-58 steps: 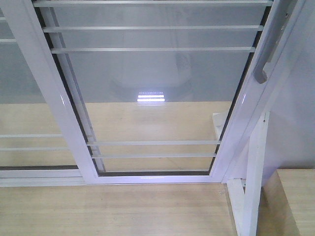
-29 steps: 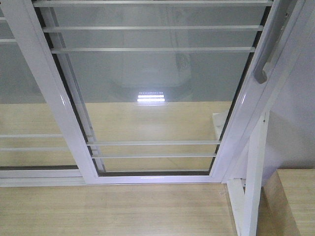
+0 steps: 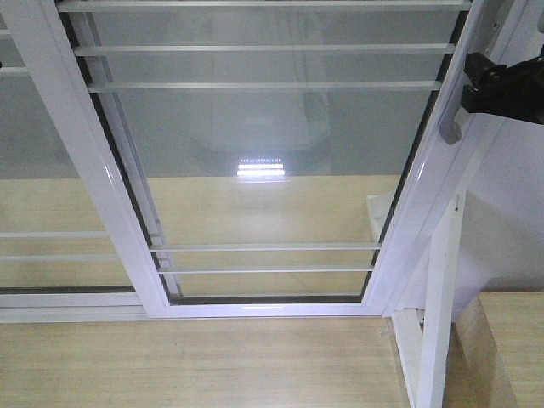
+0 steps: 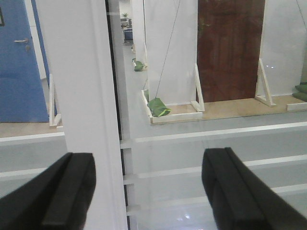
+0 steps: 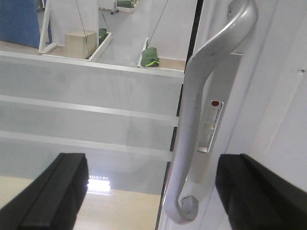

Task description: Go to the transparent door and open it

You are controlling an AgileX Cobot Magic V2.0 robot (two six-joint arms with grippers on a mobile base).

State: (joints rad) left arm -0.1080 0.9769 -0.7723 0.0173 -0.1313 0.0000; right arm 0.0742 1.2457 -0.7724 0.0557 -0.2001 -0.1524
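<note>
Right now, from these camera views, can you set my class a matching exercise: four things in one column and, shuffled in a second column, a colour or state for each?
Column one:
1. pull handle
2. right gripper
3. door behind the glass
4. bag beyond the glass

Column two:
A. green
B. open
C. dark brown
D. grey

Pairs: 1-D, 2-B, 3-C, 4-A.

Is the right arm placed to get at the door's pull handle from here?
Probably yes. The right gripper is open, with the pull handle of the transparent door lined up ahead between its jaws, and nothing stands between them. How far off it is, I cannot tell.
</note>
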